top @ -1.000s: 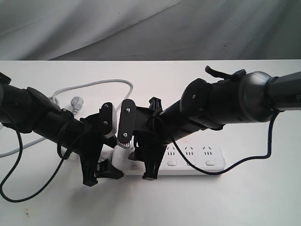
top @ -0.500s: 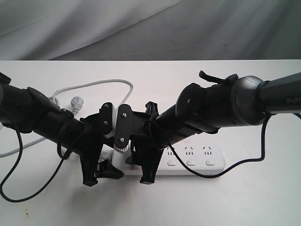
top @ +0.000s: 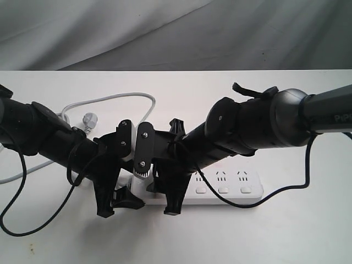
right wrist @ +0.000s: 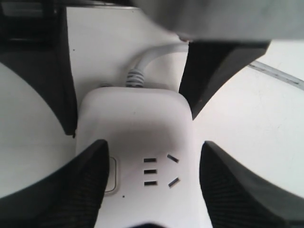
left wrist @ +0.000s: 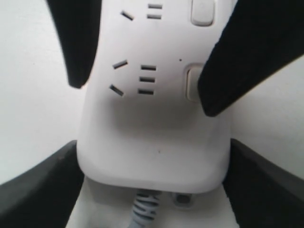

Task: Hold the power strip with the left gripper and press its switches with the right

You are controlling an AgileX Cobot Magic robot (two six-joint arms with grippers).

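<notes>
The white power strip (top: 231, 186) lies on the table, its left end hidden by both claws. My left gripper (top: 120, 206) is shut on the strip's cord end (left wrist: 152, 156), one finger on each side. My right gripper (top: 162, 198) stands open astride the strip beside it. In the right wrist view one of its fingers (right wrist: 76, 190) overlaps the edge of the end switch (right wrist: 113, 173). The left wrist view shows that same switch (left wrist: 191, 83) half covered and another switch (left wrist: 203, 12) bare. Three more switches (top: 223, 190) show to the right.
The grey cord (top: 110, 99) loops behind the left arm, with its plug (top: 89, 119) lying on the white table (top: 275, 236). A thin black cable (top: 16, 220) hangs from the left arm and another cable (top: 286, 188) drops from the right arm across the strip's right end.
The right arm has lowered slightly, keeping its claw beside the left gripper over the strip's cord end. The left arm and the strip have stayed put.
</notes>
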